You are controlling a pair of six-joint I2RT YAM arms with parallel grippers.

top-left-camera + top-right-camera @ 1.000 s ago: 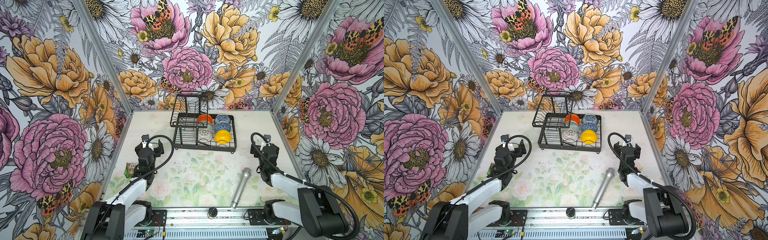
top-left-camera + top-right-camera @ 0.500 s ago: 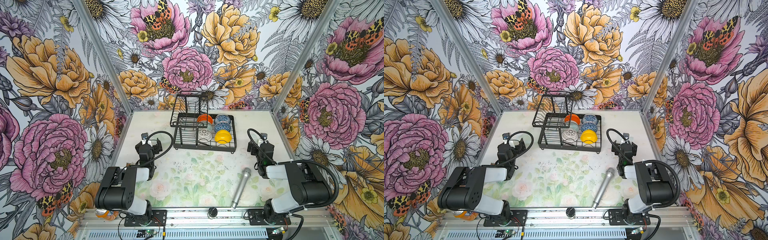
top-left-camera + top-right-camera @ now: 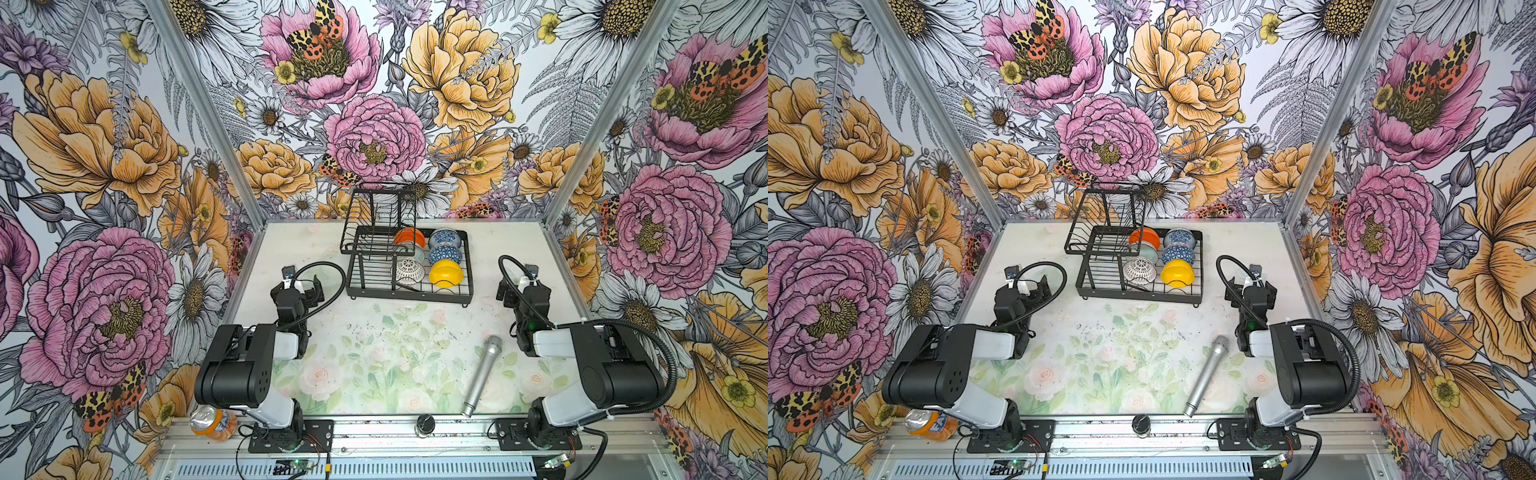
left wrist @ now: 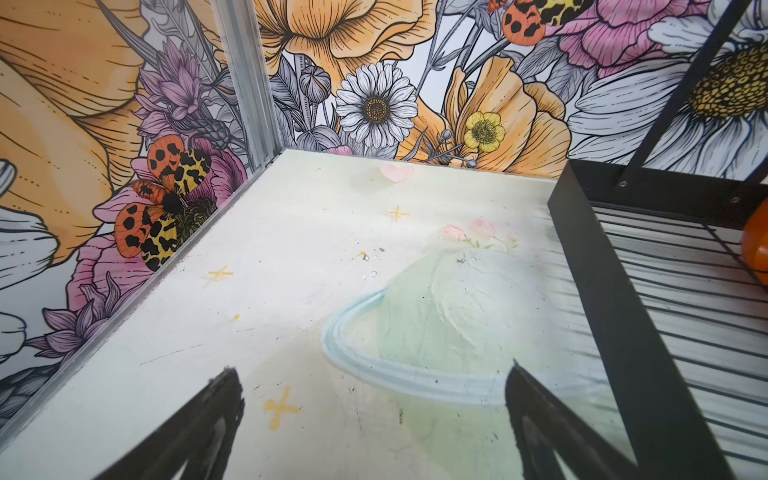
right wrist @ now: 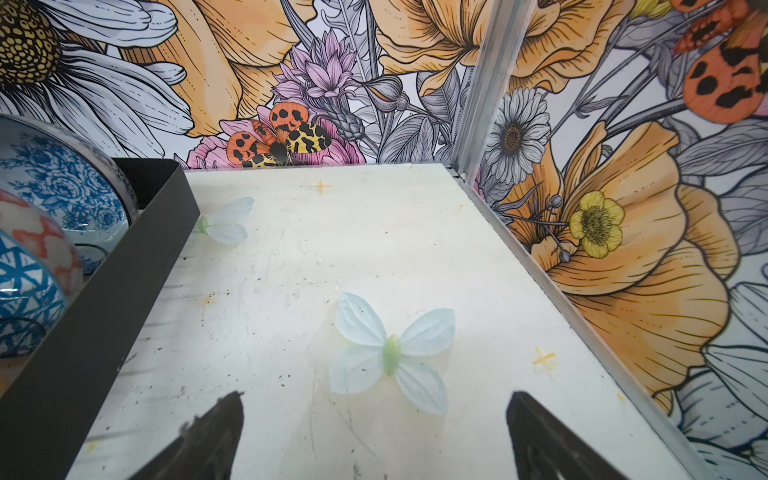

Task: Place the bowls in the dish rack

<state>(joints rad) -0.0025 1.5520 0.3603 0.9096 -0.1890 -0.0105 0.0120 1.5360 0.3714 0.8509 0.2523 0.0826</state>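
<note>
The black wire dish rack (image 3: 409, 291) (image 3: 1142, 296) stands at the back middle of the table in both top views. Several bowls sit in its right half: orange (image 3: 409, 237), blue-and-white floral (image 3: 444, 237), blue geometric (image 3: 445, 254), yellow (image 3: 445, 274) and white lattice (image 3: 409, 269). My left gripper (image 3: 309, 287) (image 4: 372, 371) hovers open and empty over bare table left of the rack (image 4: 615, 311). My right gripper (image 3: 512, 287) (image 5: 375, 397) is open and empty to the right of the rack wall (image 5: 124, 257), beside the floral bowl (image 5: 62, 183).
A silver microphone (image 3: 482, 376) lies on the table at the front right. An orange drink can (image 3: 214, 422) lies off the table by the left arm's base. A small black knob (image 3: 424, 424) sits on the front rail. Patterned walls enclose three sides.
Both arms have swung forward, their elbows rising over their bases, and the wrists have moved a little forward and down. Both grippers stayed open. The bowls and the microphone have not moved.
</note>
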